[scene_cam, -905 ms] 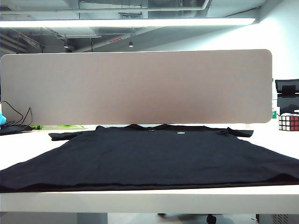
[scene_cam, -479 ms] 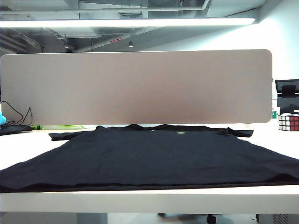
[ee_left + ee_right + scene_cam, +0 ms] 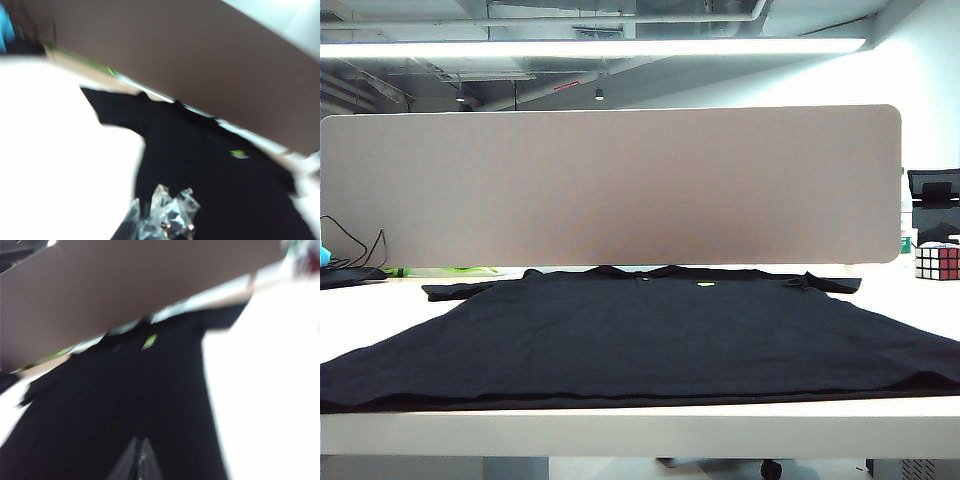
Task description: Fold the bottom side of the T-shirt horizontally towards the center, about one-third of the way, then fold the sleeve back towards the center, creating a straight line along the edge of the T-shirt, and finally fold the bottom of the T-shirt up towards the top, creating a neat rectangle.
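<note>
- the t-shirt [image 3: 650, 335] lies spread flat on the white table [image 3: 640, 428], collar [image 3: 638, 271] toward the tan divider panel [image 3: 610, 185] and both sleeves out to the sides.
- the bottom of the t-shirt [image 3: 620, 401] runs along the table's near edge, unfolded.
- a small yellow-green mark [image 3: 705, 285] sits just beside the collar.
- the left gripper [image 3: 162, 220] points about level, short of the shirt's near edge, with its clear fingertips pressed together, holding nothing.
- the right gripper [image 3: 138, 462] points about level, short of the shirt's near edge, its dark fingertips meeting, holding nothing.
- a colour cube [image 3: 937, 261] stands at the table's far right, well apart from the shirt.
- neither arm shows in the exterior view.
</note>
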